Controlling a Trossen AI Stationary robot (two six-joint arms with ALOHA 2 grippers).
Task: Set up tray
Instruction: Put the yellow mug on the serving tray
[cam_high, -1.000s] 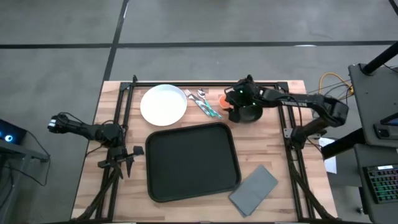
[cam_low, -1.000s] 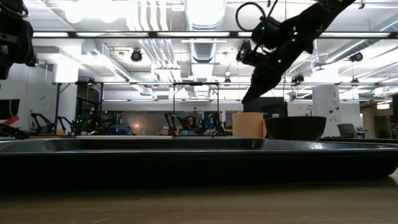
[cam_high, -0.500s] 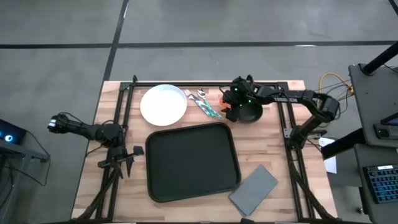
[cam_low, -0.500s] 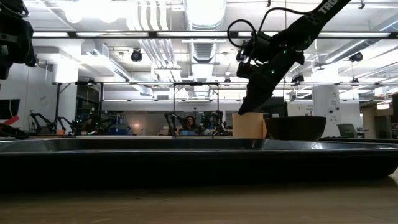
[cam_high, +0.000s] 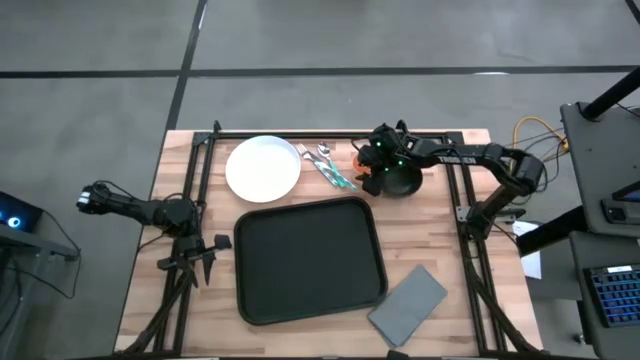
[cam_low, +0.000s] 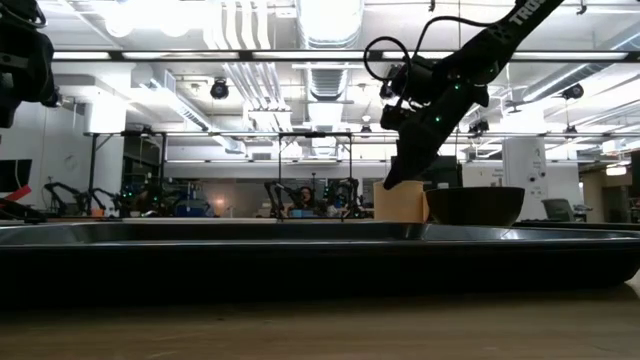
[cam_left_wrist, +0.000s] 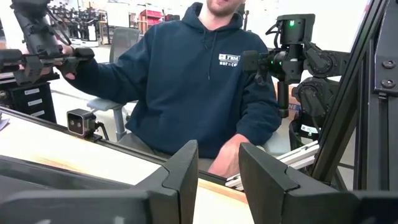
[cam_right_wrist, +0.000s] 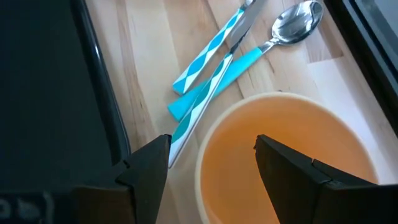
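Note:
The black tray (cam_high: 310, 258) lies flat in the middle of the table and fills the foreground of the low view (cam_low: 300, 250). An orange cup (cam_right_wrist: 286, 155) stands upright near the far edge (cam_high: 358, 157), beside a black bowl (cam_high: 402, 181). My right gripper (cam_right_wrist: 211, 168) is open just above the cup's rim. One finger is outside the wall and the other is over the hollow. In the low view its tips (cam_low: 393, 184) reach the cup's top (cam_low: 398, 200). My left gripper (cam_left_wrist: 217, 168) waits open at the table's left side (cam_high: 195, 258).
A white plate (cam_high: 263, 168) and blue-handled cutlery (cam_high: 325, 165) lie left of the cup; the cutlery also shows in the right wrist view (cam_right_wrist: 217, 68). A grey napkin (cam_high: 408, 305) lies near the tray's right corner. A person in a dark blue hoodie (cam_left_wrist: 199, 81) sits beyond the table.
My right gripper has moved down, until its tips reached the orange cup's top. In the last half second it has hardly moved. The cup and bowl have stayed in place.

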